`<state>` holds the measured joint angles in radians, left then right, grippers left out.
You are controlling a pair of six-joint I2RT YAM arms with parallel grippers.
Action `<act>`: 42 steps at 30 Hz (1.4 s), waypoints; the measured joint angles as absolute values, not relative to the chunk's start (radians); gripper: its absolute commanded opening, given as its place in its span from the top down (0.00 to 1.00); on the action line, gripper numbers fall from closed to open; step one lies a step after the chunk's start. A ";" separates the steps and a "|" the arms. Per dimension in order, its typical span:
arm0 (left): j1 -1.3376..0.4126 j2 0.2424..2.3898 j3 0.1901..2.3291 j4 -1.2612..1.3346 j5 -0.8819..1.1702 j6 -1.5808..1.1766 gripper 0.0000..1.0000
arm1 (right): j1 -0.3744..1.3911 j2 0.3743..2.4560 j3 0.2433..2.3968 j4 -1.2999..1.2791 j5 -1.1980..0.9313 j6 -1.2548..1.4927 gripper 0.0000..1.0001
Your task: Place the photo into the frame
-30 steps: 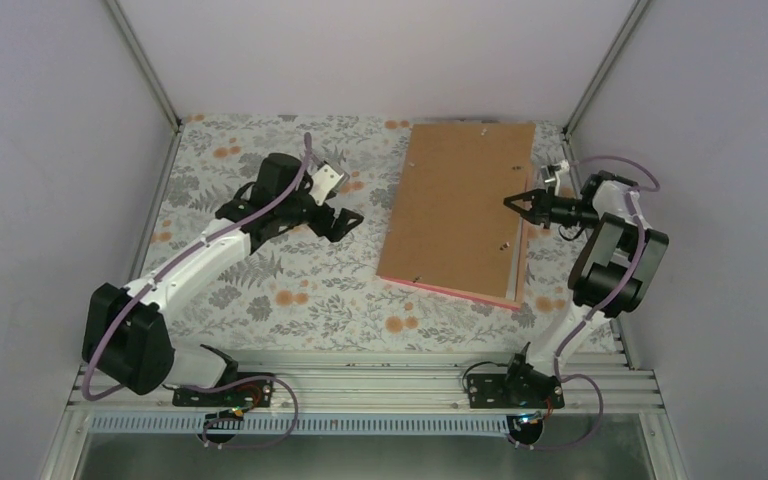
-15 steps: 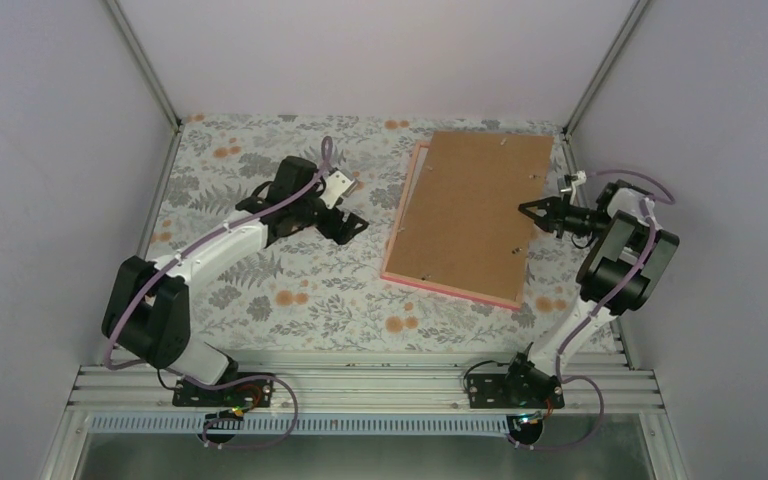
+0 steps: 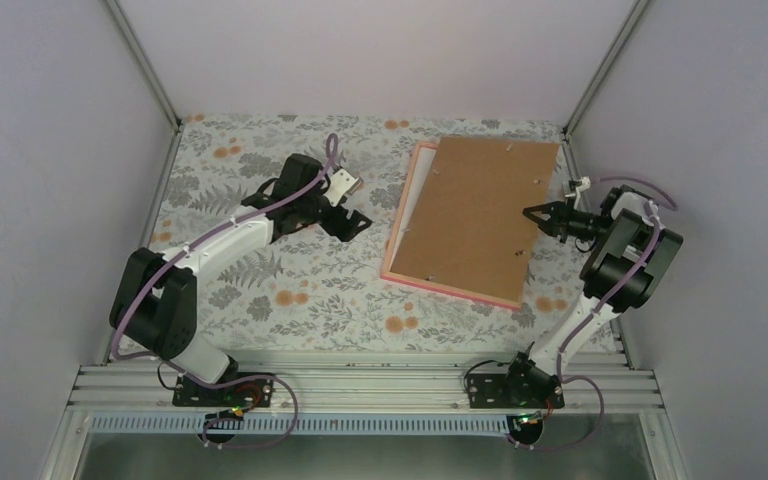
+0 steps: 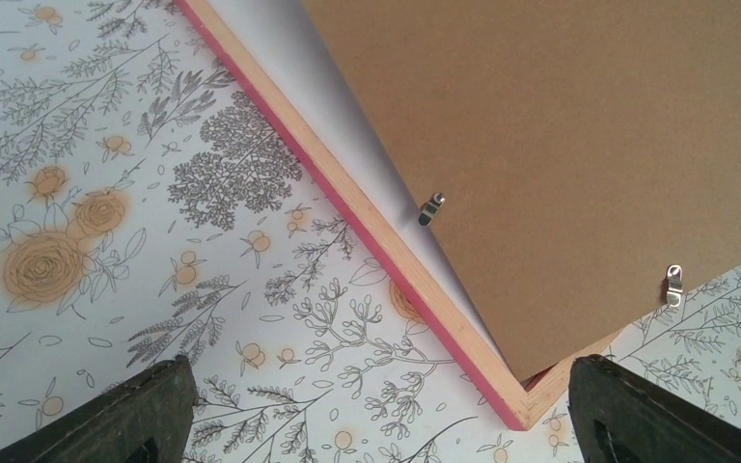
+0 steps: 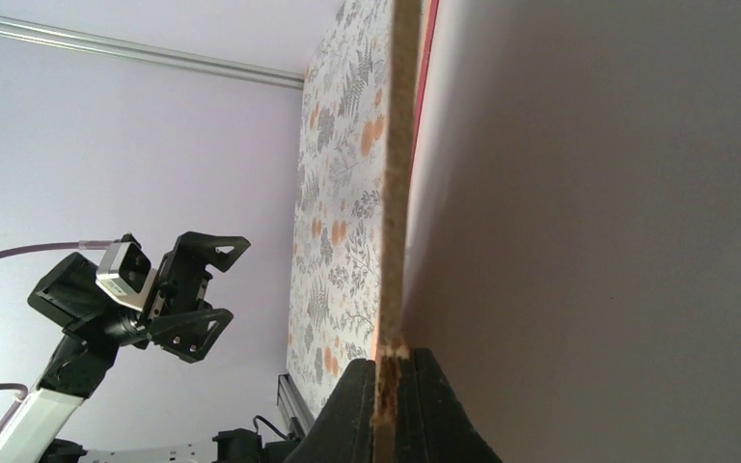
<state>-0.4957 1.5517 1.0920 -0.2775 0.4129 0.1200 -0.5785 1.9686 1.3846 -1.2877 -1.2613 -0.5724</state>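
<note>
The right claw (image 3: 532,213) is clamped shut on the right-hand edge of the brown backing board (image 3: 475,205), tilting it up off the pink frame (image 3: 450,290), which lies face down at the upper right of the overhead view. The left claw (image 3: 350,224) hangs wide open and empty just left of it. The board looks thin, stiff and light, safe to pinch by its rim. A white sheet (image 4: 304,58) under it may be the photo's back, I can't tell; such a print would be limp and slick, best lifted by an edge, and there's no writing to read.
</note>
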 measured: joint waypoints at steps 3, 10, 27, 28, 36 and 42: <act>-0.496 1.559 1.092 -0.277 0.418 0.120 0.04 | -0.578 1.976 1.385 -1.287 -1.262 -0.574 0.97; -0.498 1.576 1.092 -0.277 0.419 0.120 0.04 | -0.557 2.012 1.359 -1.285 -1.272 -0.593 0.96; -0.469 1.585 1.084 -0.278 0.392 0.129 0.04 | -0.483 2.243 1.467 -1.278 -1.243 -0.608 0.53; -0.467 1.585 1.082 -0.279 0.390 0.130 0.04 | -0.482 2.247 1.473 -1.272 -1.237 -0.601 0.53; -0.466 1.591 1.079 -0.278 0.376 0.132 0.04 | -0.437 2.249 1.480 -1.158 -1.126 -0.491 0.54; -0.456 1.599 1.079 -0.278 0.367 0.131 0.04 | -0.372 2.218 1.460 -1.077 -1.060 -0.403 0.48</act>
